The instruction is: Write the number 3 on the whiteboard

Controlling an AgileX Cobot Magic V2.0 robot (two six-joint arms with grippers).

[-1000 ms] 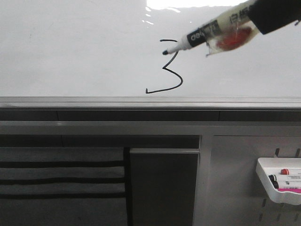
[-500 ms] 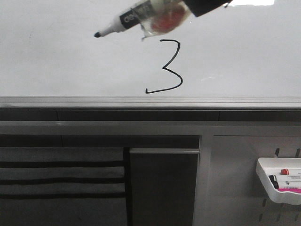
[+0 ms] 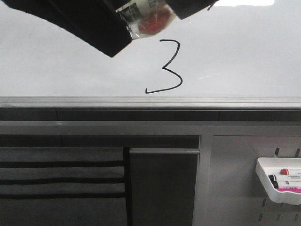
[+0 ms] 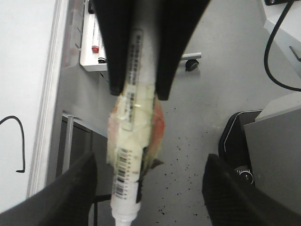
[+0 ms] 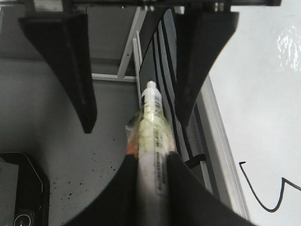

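Judging by the finished number 3 (image 3: 165,67) low on the whiteboard (image 3: 56,61), writing looks done; right fingers (image 5: 153,162) grasp the marker (image 3: 143,16); left fingers (image 3: 101,35) spread around its tip.

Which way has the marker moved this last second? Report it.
Yes: the marker went up and left, from beside the top of the number 3 to above it.

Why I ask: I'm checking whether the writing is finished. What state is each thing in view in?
Thin black hand-drawn number 3: fully drawn.
Large glossy whiteboard: marked only with the 3.
White tape-wrapped marker: off the board, clamped.
Right gripper: shut on the marker.
Left gripper: open, fingers either side of the marker's tip end.
White wall tray: holding markers lying flat.
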